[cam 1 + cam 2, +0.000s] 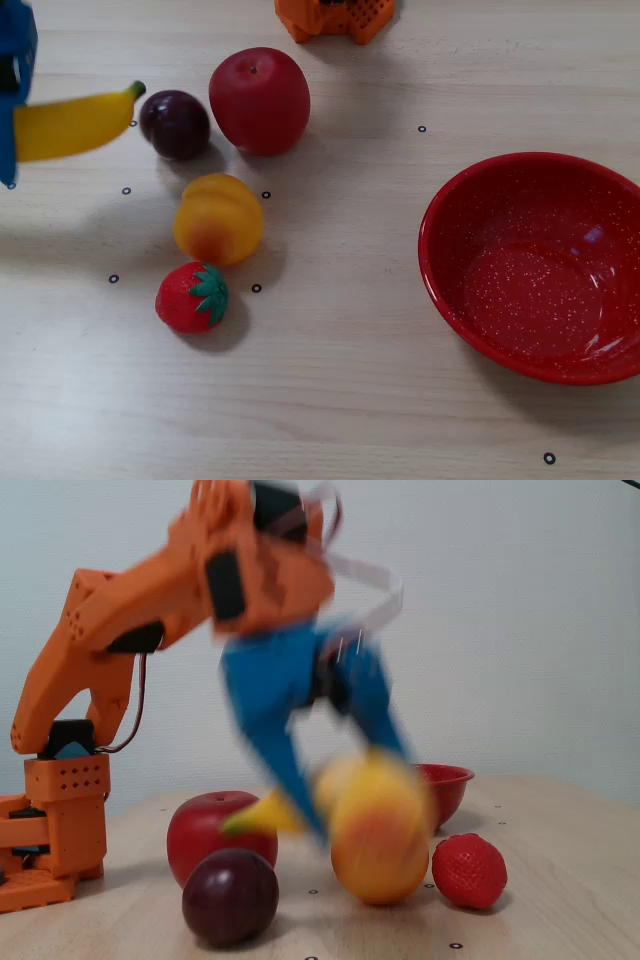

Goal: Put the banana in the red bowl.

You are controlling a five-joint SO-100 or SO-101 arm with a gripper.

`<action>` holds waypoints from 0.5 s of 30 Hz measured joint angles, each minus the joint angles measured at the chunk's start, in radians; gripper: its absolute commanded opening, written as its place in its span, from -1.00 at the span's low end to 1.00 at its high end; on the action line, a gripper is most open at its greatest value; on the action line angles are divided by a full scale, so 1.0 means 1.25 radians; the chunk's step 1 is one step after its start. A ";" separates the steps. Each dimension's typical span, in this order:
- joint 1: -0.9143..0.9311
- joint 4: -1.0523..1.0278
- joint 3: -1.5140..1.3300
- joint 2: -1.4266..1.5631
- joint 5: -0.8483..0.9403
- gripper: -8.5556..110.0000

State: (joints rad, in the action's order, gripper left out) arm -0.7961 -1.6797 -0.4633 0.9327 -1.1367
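Blue plastic gripper fingers clamp the glossy curved banana (blurred), well apart from the speckled round red bowl.

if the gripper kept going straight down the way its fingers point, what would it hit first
Probably the bare table. The gripper points down and holds the banana. In the top-down fixed view it sits left of the plum, with no fruit beneath; blur leaves depth uncertain.
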 measured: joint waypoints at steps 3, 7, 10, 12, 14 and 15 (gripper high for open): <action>0.026 0.000 0.045 0.036 0.031 -0.85; 0.065 -0.047 0.099 0.040 0.071 -0.85; 0.109 -0.088 0.114 0.054 0.119 -0.85; 0.158 -0.112 0.124 0.090 0.160 -0.85; 0.220 -0.115 0.129 0.136 0.201 -0.85; 0.253 -0.115 0.135 0.160 0.231 -0.85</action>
State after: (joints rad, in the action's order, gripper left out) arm -0.4801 -1.8239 -0.2945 1.1321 -0.8483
